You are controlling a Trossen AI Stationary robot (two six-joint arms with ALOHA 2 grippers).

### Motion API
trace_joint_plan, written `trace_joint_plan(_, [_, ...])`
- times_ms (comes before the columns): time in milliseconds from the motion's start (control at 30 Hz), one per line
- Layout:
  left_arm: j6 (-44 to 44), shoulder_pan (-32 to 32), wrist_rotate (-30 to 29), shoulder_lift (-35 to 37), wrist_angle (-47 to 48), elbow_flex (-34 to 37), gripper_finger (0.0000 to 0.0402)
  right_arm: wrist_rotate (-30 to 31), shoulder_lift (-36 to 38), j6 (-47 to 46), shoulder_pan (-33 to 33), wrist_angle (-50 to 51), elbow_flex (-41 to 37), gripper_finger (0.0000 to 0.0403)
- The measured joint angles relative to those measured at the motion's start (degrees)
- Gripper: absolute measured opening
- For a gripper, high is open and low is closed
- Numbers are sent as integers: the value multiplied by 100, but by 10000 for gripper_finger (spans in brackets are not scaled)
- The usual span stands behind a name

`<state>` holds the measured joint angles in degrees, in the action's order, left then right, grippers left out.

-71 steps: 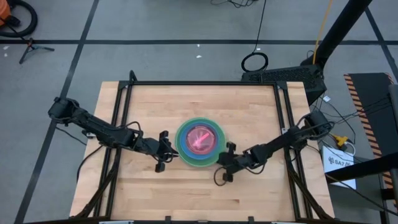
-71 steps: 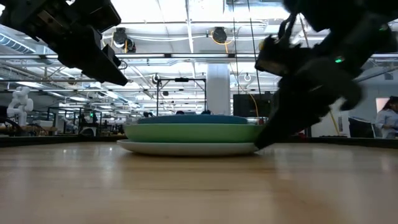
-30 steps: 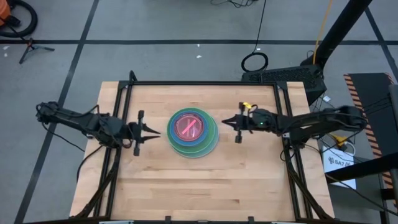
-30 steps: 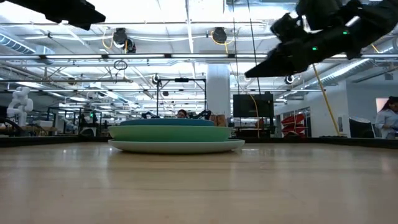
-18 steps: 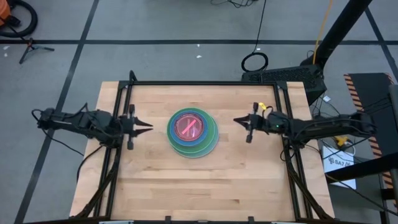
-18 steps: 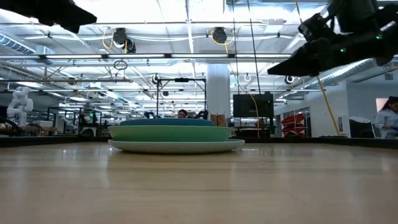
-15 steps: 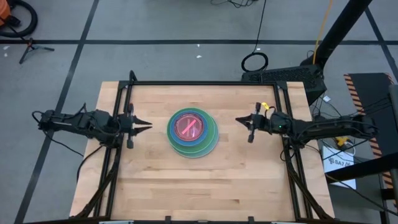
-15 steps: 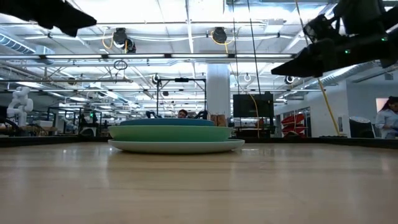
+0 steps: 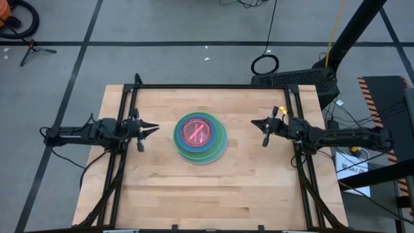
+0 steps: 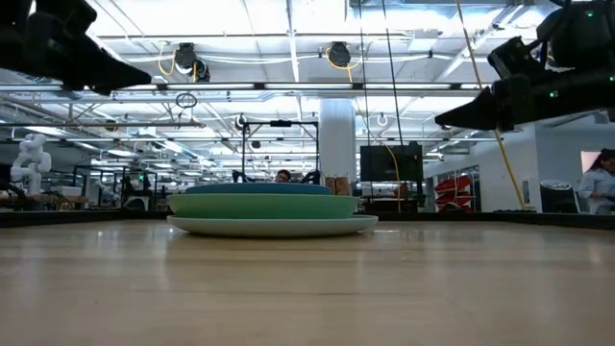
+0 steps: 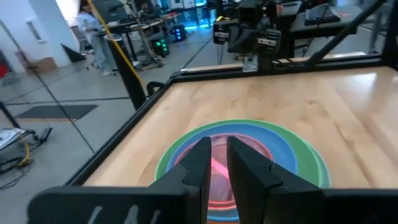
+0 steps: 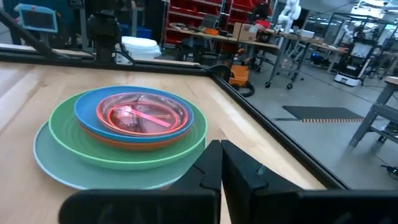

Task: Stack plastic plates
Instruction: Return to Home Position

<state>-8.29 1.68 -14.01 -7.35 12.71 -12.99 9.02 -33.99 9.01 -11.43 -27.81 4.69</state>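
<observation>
The plastic plates stand in one stack at the table's middle. A large pale blue plate rests on the wood, then green, rust-red and blue, with pink on top; any others are hidden inside. In the low view the stack sits flat. My left gripper hovers to the left of the stack, slightly open, pointing at it. My right gripper hovers to the right of it, shut, also pointing at it. Both are above the table and apart from the plates.
Black frame rails run along the table's left and right sides. Bare wood lies near and far of the stack. A person stands in the room beyond the table.
Both grippers have drawn back from the stack, the left toward the table's left edge and the right toward its right edge, the left staying slightly open and the right shut. The stack has moved a little to the left and back.
</observation>
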Motion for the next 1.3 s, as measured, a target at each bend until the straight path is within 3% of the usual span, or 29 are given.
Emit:
trace_joint_plan(300, [248,-205,142,721,116,391,60,-4,612,-38,-12,254,-197,0])
trace_joint_plan(567, [406,-204,584,716,-36,685,60,-4,946,-70,-12,632,-208,0])
trace_joint_plan(800, [439,-204,1100,704,-916,1061,60,-4,989,-82,-12,701,-212,0])
trace_joint_plan(1167, [337,-204,1123,701,-940,1075,60,37,989,-69,-12,813,-219,0])
trace_joint_plan(1300, [403,-204,1120,698,-937,1075,60,432,989,-186,-10,1168,-223,0])
